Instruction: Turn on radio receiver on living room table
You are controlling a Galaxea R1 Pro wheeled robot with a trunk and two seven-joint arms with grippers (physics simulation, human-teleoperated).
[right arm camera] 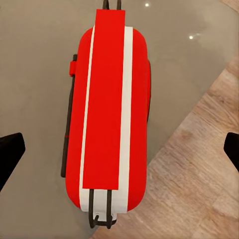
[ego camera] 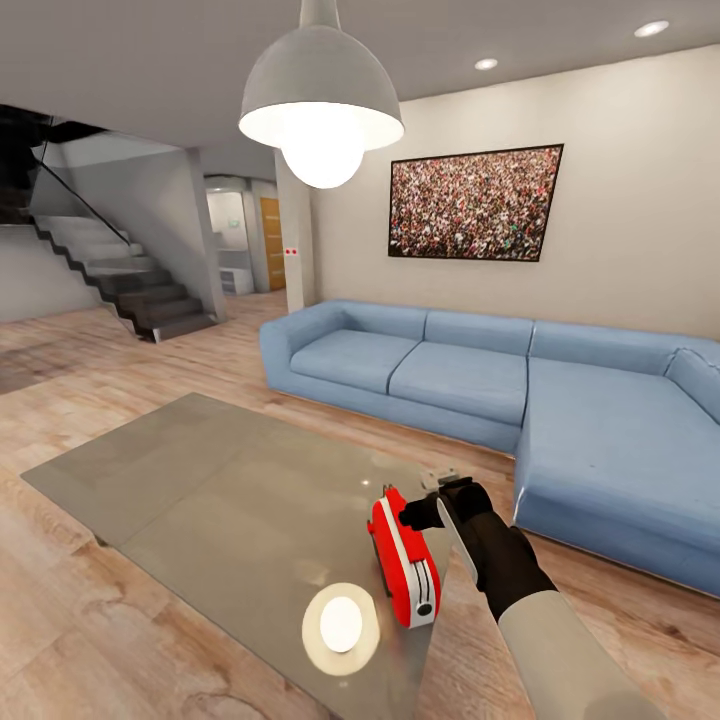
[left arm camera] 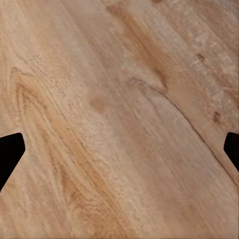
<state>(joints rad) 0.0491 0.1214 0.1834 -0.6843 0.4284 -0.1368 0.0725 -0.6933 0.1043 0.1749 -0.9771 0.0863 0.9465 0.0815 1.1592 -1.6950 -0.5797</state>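
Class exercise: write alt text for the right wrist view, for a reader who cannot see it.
A bright-red radio receiver with white stripes along its length lies on the glossy grey table near its edge, seen from directly above. The tips of the open right gripper frame it on either side without touching it, and light wood floor shows past the table's edge.

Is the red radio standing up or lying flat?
Standing up. The radio rests on its narrow edge near the table corner, with its white stripe on top, beside the right gripper.
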